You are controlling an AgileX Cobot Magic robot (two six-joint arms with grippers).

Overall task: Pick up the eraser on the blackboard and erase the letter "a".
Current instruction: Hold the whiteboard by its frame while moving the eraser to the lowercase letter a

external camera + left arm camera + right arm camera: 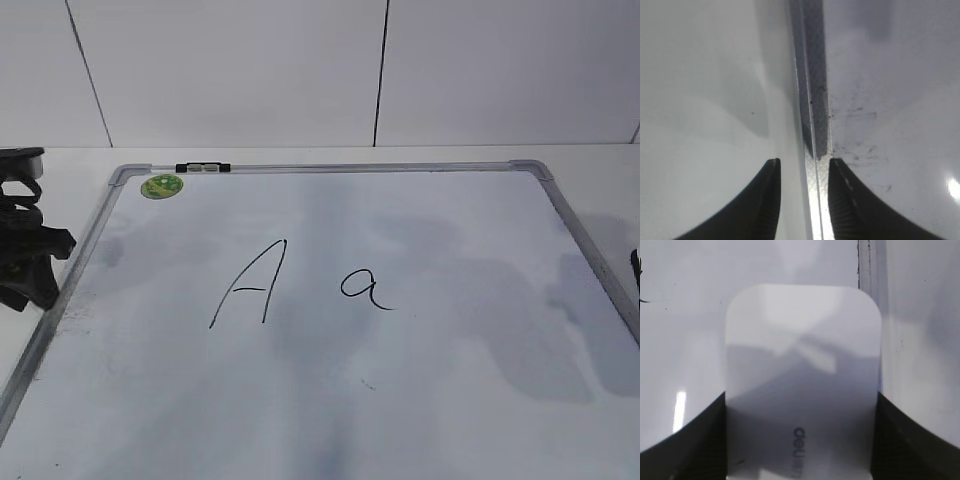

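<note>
The blackboard (470,340), a white dry-erase board with a grey frame, lies flat in the exterior view. The small letter "a" (366,290) is written near its middle. The eraser (802,355) is a white rounded block with faint print and shows only in the right wrist view. My right gripper (800,395) is shut on it, one finger pressed against each long side, over the board near its right frame (866,270). Only a dark sliver of this gripper (636,275) shows in the exterior view. My left gripper (802,161) is partly closed at the board's left frame (812,75).
A tall capital "A" (248,283) stands left of the small "a". A green round sticker (161,185) and a black clip (203,168) sit at the board's far left corner. The left arm (25,250) rests beside the board's left edge. A white wall rises behind.
</note>
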